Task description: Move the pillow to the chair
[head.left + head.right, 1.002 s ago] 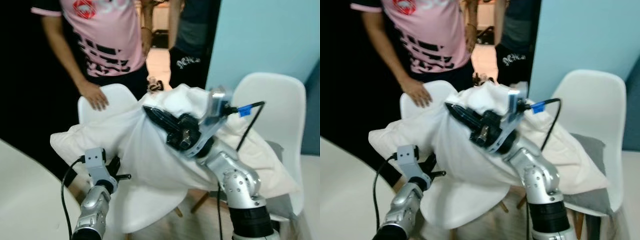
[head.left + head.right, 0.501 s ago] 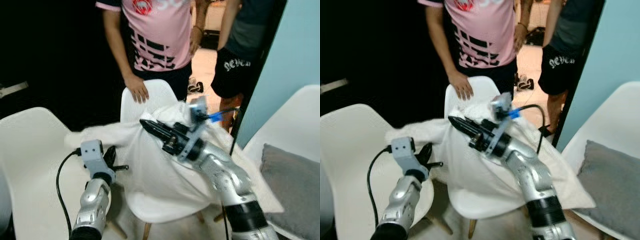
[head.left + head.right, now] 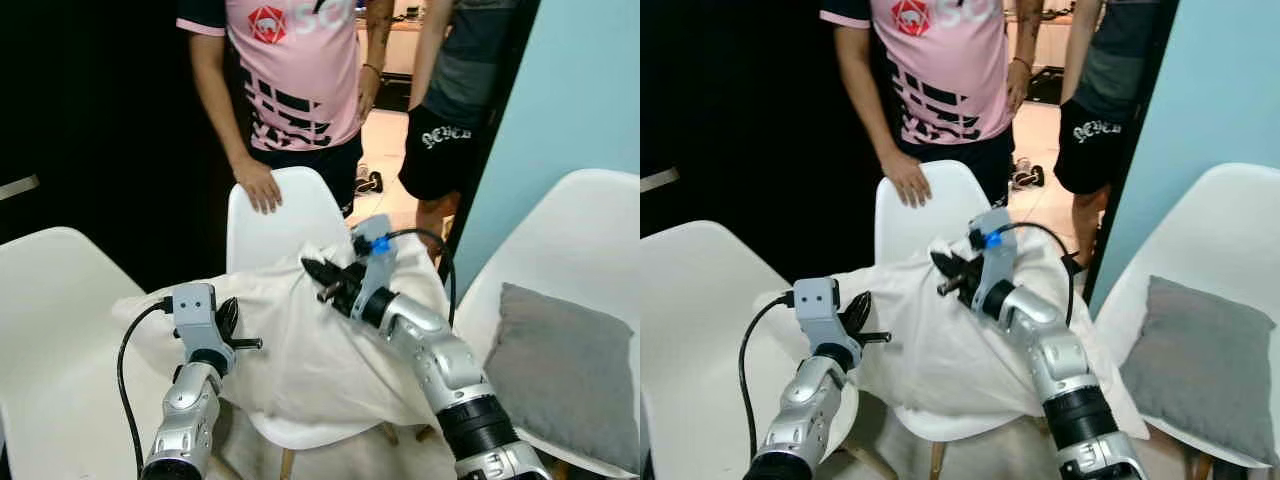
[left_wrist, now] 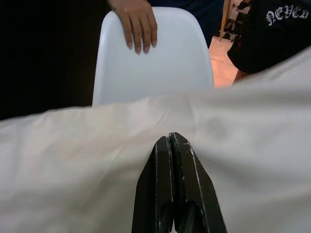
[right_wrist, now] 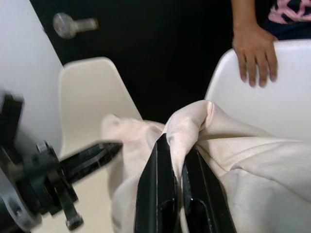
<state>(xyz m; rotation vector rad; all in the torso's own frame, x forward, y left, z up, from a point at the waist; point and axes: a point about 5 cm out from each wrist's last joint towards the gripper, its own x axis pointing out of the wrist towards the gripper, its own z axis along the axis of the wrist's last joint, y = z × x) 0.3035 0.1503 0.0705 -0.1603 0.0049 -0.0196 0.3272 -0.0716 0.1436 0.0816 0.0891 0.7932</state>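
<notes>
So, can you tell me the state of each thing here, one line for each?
Pillow: white, held up in front of the middle chair, pinched at its top.
Right gripper: shut on a fold of the pillow.
Left gripper: shut, its fingers pressed together against the pillow's side.
Middle chair: white, a person's hand resting on its backrest.
Grey cushion: lying on the right chair.

The right arm reaches forward and up, elbow bent, wrist angled toward the robot's left. The right gripper (image 3: pixel 318 282) has its fingers (image 5: pixel 158 191) clamped on a fold of the pillow (image 3: pixel 300 350). The left arm rises from below, forearm nearly upright. The left gripper (image 3: pixel 862 318) points forward, its two fingers (image 4: pixel 156 194) pressed flat together, tips touching the pillow.
</notes>
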